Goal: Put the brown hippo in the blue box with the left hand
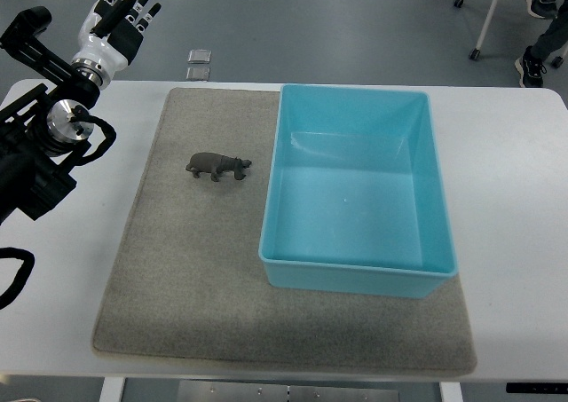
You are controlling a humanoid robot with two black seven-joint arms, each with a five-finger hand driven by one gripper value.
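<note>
Only one brown hippo (217,165) shows, standing on its feet on the grey felt mat (177,278) left of centre, its head towards the one blue box (359,273). It sits near the box's left wall but apart from it. That box, a light blue plastic bin, rests on the mat's right half. Up in the upper left corner the left hand (120,16) hangs past the table's far edge, its black-tipped fingers loosely extended and holding nothing, well away from the hippo. No writing or label can be read on anything. One white table (515,242) carries the mat. Beyond it lies grey floor with two small square plates (201,63), and chair legs on castors (479,20) and someone's shoe (531,67) at upper right.
</note>
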